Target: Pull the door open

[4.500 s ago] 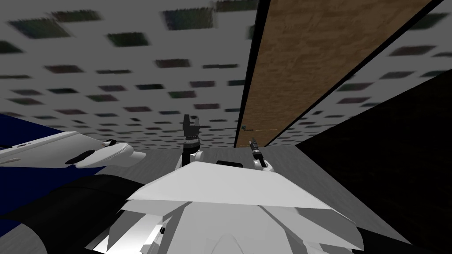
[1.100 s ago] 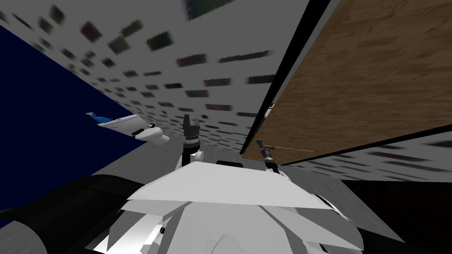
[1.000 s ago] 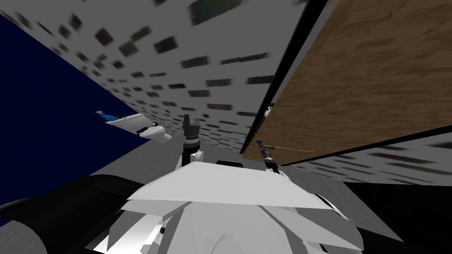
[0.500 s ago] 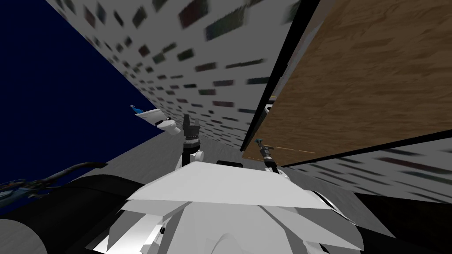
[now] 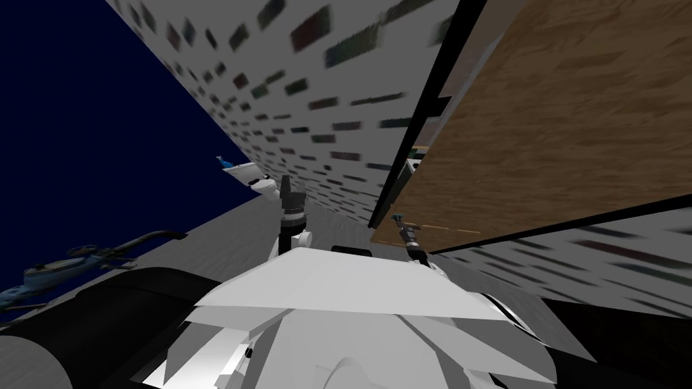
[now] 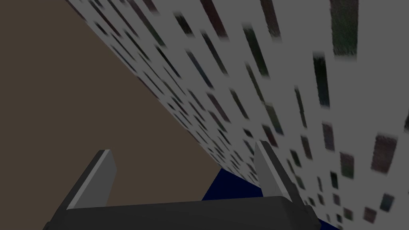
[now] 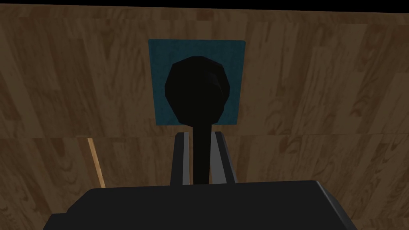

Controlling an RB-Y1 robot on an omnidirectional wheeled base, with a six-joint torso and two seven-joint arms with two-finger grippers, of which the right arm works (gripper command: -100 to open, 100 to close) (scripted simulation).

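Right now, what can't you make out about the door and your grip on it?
Door hinge side: cut off by the head view's top and right edges.
Handle free end: right wrist view, hidden behind the right gripper body.
Beyond the gap: head view, narrow strip, shapes too small to name.
Bluish object, low left: head view, too small to identify.

1. The wooden door [image 5: 554, 121] blocks the way straight ahead of the right hand [image 7: 199, 136], whose fingers pinch the black lever [image 7: 198, 92].
2. The left hand [image 6: 182, 148] is spread in free air, facing the speckled wall [image 6: 279, 80].
3. A narrow gap lies between the door's edge and the dark frame [image 5: 446, 61].
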